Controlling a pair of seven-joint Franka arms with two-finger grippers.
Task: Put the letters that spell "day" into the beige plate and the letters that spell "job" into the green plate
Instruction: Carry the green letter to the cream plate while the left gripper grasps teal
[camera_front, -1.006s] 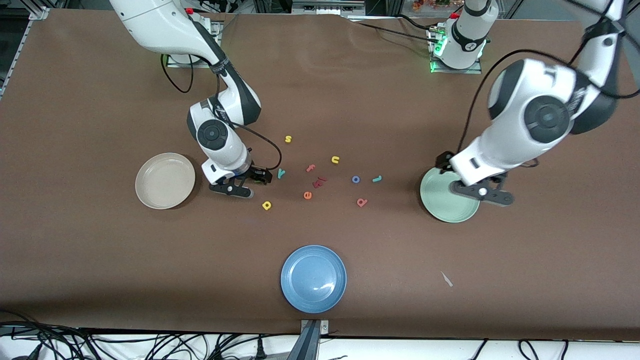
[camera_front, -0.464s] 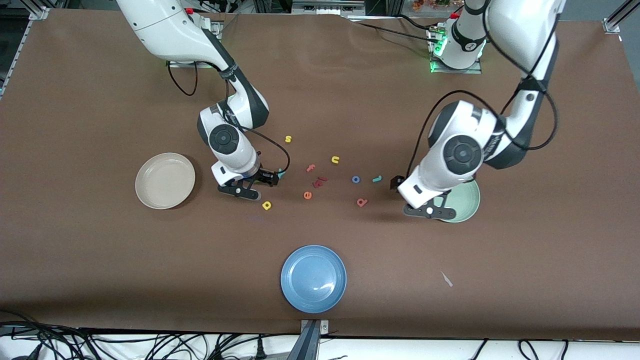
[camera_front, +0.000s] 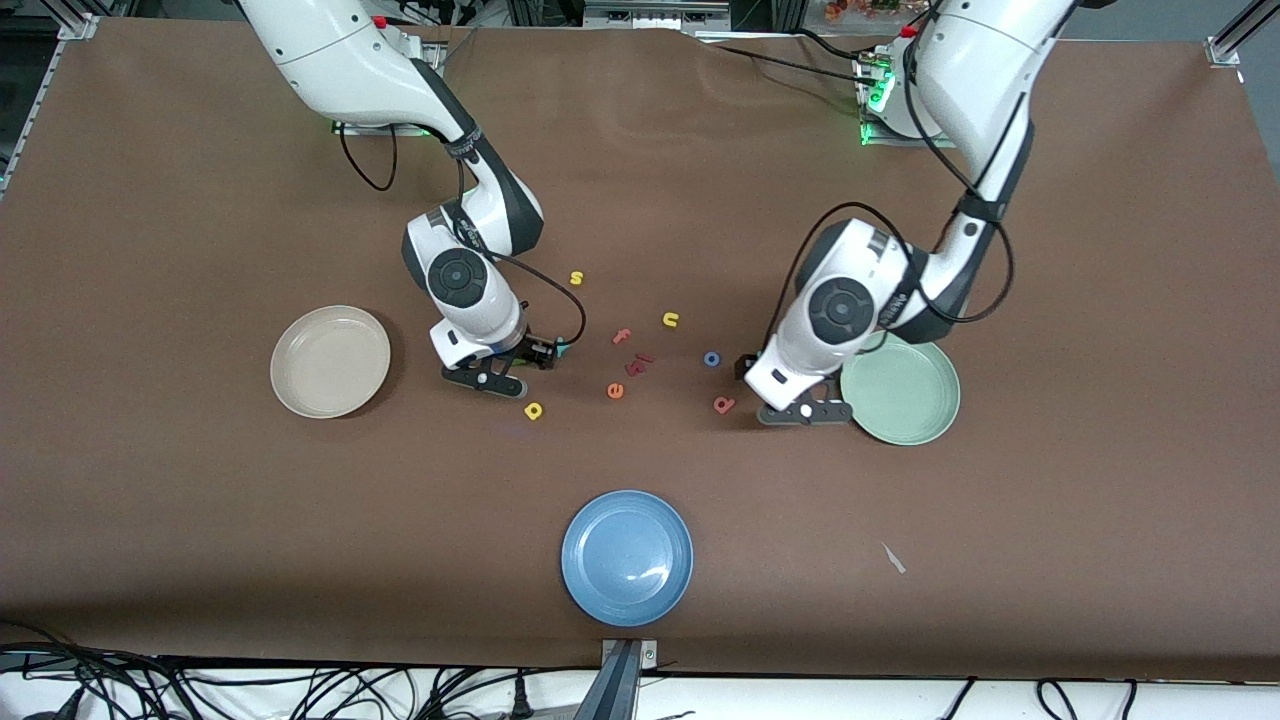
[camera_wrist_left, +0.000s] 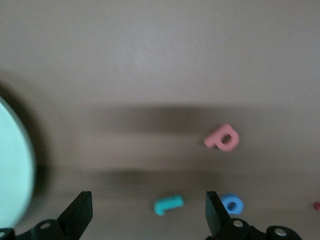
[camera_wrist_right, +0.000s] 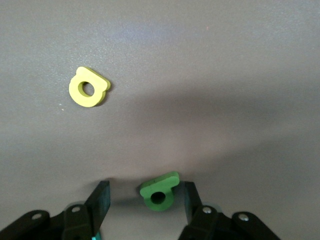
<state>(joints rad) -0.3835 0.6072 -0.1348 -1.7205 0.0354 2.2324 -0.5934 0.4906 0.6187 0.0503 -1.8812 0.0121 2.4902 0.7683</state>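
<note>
Your right hand (camera_wrist_right: 142, 200) brackets the green "a" (camera_wrist_right: 159, 192), fingers narrowing, one touching its edge. Your left hand (camera_wrist_left: 149, 212) gapes wide over the teal "j" (camera_wrist_left: 168, 204), the blue "o" close by.

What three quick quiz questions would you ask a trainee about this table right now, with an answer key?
1. True or false: the beige plate already holds a letter.
2. Which letter lies between the right gripper's fingers? A: yellow d. B: green a. C: orange e.
3. Fill in: the left gripper hangs open over the teal letter, which is a ___.
Key: 1 false; 2 B; 3 j.
</note>
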